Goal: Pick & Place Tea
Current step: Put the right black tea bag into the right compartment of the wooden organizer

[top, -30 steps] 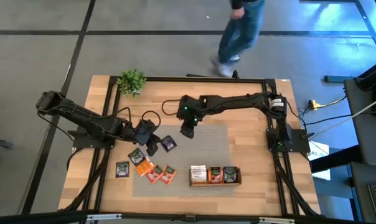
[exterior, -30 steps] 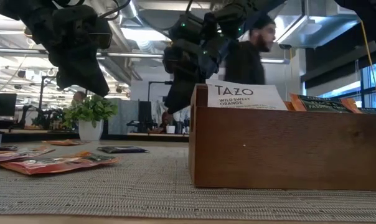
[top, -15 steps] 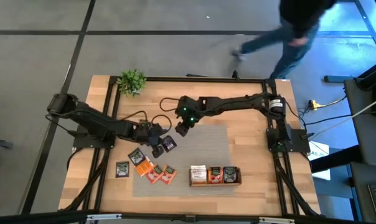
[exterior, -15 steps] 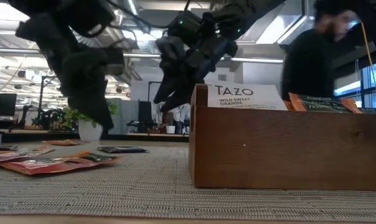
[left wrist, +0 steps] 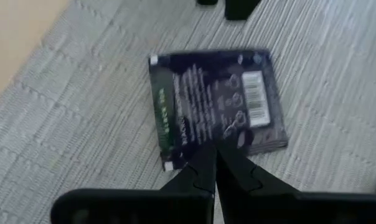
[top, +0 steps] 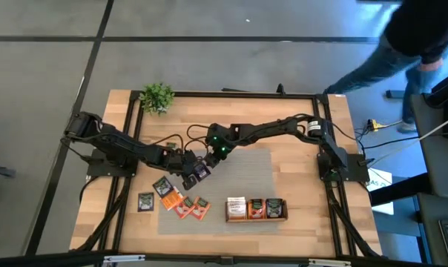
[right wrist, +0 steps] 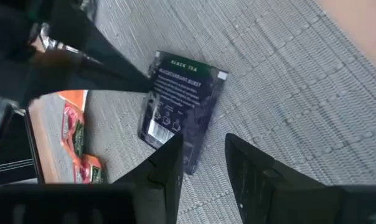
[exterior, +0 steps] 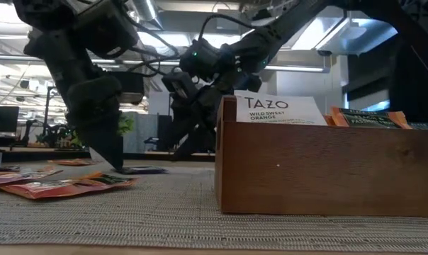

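Note:
A dark purple tea sachet (top: 201,171) lies flat on the grey mat (top: 239,178); it also shows in the left wrist view (left wrist: 216,102) and the right wrist view (right wrist: 182,112). My left gripper (left wrist: 213,152) is shut, its tips down at the sachet's edge. My right gripper (right wrist: 203,155) is open and low over the sachet's opposite end. Several orange, red and dark sachets (top: 181,202) lie on the mat's near left part. The wooden tray (top: 256,217) holds sachets standing in its compartments. My left gripper presses its shut fingertips (left wrist: 214,155) down on the sachet's edge (left wrist: 206,140), slanting down from the table's left. The sachet lies flat on the mat. My right gripper stands over the sachet's barcode end (right wrist: 160,134); I cannot tell whether a finger touches it.
A small potted plant (top: 156,96) stands at the far left corner. The two grippers are close together over the one sachet. A person (top: 409,52) moves on the floor beyond the table's far right. The mat's far right part (top: 254,167) is bare.
My left gripper has come down and a little toward the table's right, onto the dark purple sachet. My right gripper has gone toward the table's left and down, tipping toward the same sachet. The person has walked to the right behind the table.

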Tool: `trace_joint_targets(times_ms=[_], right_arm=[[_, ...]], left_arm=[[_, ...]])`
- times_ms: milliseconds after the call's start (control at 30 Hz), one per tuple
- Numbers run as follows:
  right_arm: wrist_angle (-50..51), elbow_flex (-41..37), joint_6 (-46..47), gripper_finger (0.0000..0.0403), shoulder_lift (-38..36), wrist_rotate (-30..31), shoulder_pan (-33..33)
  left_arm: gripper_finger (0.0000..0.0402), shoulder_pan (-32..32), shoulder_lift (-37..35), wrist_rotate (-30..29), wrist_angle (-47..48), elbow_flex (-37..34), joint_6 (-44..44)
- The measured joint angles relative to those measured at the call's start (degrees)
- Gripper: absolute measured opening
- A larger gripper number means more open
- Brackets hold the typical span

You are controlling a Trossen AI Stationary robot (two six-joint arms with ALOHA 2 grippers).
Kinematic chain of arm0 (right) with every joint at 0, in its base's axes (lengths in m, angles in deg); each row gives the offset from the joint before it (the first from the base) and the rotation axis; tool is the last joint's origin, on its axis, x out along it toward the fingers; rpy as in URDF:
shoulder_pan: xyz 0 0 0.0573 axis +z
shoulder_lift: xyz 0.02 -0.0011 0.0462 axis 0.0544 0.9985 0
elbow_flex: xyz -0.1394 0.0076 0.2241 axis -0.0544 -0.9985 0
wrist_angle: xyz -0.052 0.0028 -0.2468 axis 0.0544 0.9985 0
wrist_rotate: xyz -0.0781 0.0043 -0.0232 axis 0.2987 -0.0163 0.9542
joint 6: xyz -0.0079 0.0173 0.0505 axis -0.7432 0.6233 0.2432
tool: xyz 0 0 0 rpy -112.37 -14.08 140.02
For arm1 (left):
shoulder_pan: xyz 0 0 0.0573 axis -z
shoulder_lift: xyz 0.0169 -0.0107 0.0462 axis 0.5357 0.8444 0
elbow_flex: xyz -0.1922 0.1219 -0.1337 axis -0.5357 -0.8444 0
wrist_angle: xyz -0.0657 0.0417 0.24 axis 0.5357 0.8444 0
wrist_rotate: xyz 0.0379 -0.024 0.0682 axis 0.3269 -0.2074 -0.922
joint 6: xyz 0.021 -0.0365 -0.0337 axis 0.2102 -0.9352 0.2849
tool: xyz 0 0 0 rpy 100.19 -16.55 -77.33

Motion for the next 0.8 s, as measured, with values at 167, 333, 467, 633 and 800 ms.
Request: trace_joint_targets(times_ms=[167,333,467,633,800], right_arm=[[-0.66,0.04,0.28,0.0120,0.00,0.01,0.58],[-1.15,0.04,1.58,0.0120,0.52,0.02,0.81],[-1.50,0.13,3.57,0.0120,1.16,0.93,1.26],[-1.50,0.04,4.23,0.0120,1.90,0.43,1.43],[-1.59,0.04,1.64,0.0120,1.90,0.16,1.52]], left_arm=[[0.0002,0.00,2.27,0.25,-1.23,0.20,-0.04],[0.0002,0.00,2.67,0.44,-1.49,0.24,0.02],[0.0002,0.00,2.71,0.25,-1.42,0.20,0.04],[0.0003,0.02,2.75,0.11,-1.42,0.13,0.04],[0.0003,0.02,2.80,0.02,-1.91,0.04,0.04]])
